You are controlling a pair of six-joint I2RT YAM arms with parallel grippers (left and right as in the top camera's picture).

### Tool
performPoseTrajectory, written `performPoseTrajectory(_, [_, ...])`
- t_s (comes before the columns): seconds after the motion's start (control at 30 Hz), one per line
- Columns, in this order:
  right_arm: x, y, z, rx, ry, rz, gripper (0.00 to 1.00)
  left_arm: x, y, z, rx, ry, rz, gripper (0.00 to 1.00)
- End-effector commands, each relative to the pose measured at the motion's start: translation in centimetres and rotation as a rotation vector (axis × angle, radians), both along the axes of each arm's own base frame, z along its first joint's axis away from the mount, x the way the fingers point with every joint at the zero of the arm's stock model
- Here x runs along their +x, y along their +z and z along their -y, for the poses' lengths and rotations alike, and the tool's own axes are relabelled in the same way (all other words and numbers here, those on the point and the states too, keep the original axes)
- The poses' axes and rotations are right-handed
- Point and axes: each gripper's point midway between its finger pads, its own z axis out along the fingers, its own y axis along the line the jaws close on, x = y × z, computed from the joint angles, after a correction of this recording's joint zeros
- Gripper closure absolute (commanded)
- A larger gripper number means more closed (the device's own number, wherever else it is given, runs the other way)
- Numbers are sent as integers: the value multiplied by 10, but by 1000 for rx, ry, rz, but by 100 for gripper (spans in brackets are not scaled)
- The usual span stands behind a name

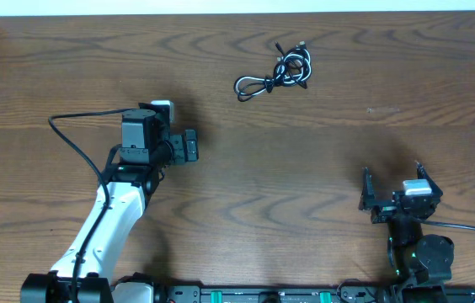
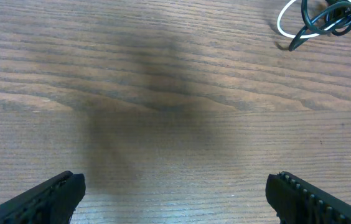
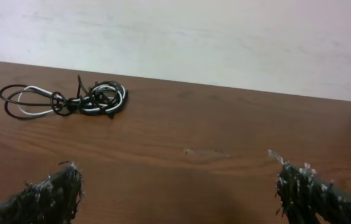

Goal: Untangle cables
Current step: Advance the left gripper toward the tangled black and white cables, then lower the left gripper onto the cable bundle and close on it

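Right gripper (image 1: 392, 181) is sitting closest to the base, jaws spread wide, holding nothing. Left gripper (image 1: 194, 145) is hanging a bit further out over bare worktop (image 1: 347, 126), also wide open and empty. The cables (image 1: 275, 76) are lying well beyond both, toward the far edge, black and white strands wound into one small knot. My worry: pinching the middle of that knot is probably just clamping several strands together and tightening it, and thin cords lying flat could be slipping out of the fingers.
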Motion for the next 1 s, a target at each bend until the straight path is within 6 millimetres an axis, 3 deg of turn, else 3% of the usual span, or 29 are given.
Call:
performPoseTrajectory(0.0, [0,0,1,-13,-3,1,1,5,7,3,-4,-8,15,2])
performPoseTrajectory(0.43, [0,0,1,-13,-3,1,1,5,8,6,-10,-20,19,2])
performPoseTrajectory(0.6, [0,0,1,-13,-3,1,1,5,13,35,-14,-97,49,2])
performPoseTrajectory(0.8, [0,0,1,-13,-3,1,1,7,29,82,-66,-178,125,2])
performPoseTrajectory(0.9, [0,0,1,-13,-3,1,1,13,40,89,-65,-173,173,2])
performPoseTrajectory(0.97, [0,0,1,-13,-3,1,1,23,56,94,-57,-182,246,2])
